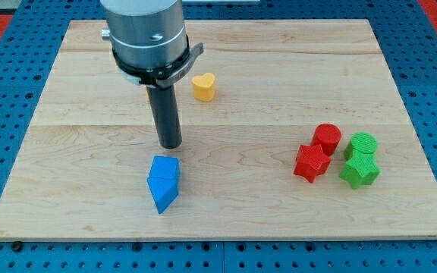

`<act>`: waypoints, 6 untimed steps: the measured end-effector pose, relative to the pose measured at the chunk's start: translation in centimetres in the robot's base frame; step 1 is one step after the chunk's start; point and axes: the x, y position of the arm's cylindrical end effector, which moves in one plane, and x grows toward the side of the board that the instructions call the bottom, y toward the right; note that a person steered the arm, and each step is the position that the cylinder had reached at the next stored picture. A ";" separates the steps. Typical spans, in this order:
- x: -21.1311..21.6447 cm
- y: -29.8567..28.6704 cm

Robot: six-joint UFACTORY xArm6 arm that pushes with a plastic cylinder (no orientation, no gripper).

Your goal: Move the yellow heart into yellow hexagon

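Note:
The yellow heart (pixel 203 86) lies on the wooden board (pixel 279 68) near the view's top, just right of my arm. A sliver of another yellow block (pixel 149 95), its shape hidden, shows at the rod's left edge behind it. My tip (pixel 171 145) rests on the board below and to the left of the heart, clear of it. The tip is a little above the blue blocks.
Two blue blocks (pixel 163 183) sit touching each other just below my tip. At the view's right are a red cylinder (pixel 327 138), a red star (pixel 311 162), a green cylinder (pixel 363 144) and a green star (pixel 359 171), clustered close together.

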 end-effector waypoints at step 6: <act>-13.6 -3.0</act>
